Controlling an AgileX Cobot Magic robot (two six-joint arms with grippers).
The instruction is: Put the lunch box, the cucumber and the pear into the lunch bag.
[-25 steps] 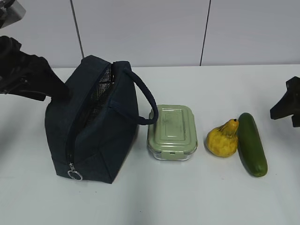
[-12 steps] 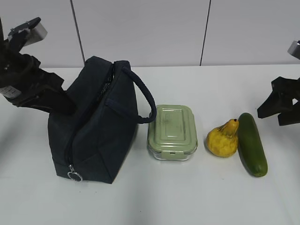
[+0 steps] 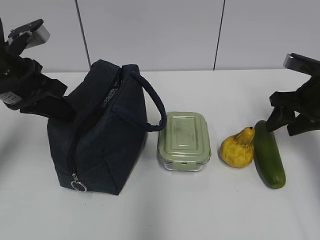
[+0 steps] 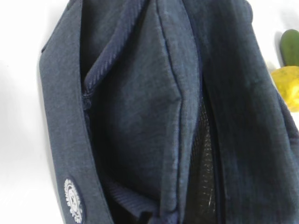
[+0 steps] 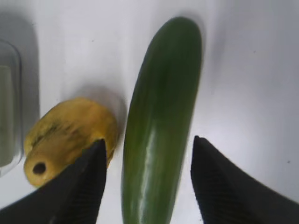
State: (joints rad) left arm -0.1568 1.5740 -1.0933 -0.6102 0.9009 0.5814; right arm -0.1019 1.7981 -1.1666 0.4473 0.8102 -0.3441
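Note:
The navy lunch bag [image 3: 105, 135] stands at the left with its zipper undone and its mouth a narrow slit. My left gripper [image 3: 65, 107] presses into the bag's upper left side. In the left wrist view the bag's fabric [image 4: 140, 93] fills the frame, and a fold runs down to where the jaws pinch it, hiding the fingers. The lunch box [image 3: 183, 140], with its green lid, sits right of the bag. Then come the pear [image 3: 237, 150] and the cucumber [image 3: 269, 155]. My right gripper [image 3: 283, 127] hangs open astride the cucumber [image 5: 163, 107], its left finger by the pear [image 5: 70, 130].
The white table [image 3: 160, 215] runs back to a pale panelled wall. The bag's padded handle [image 3: 152, 105] arches toward the lunch box, and the silver ring pull [image 3: 78, 186] hangs at the bag's front bottom corner. The pear and cucumber lie almost touching.
My left gripper closed on the bag's left side, and the bag's mouth went from gaping to narrow. My right arm came in from the right edge and down over the cucumber's far end.

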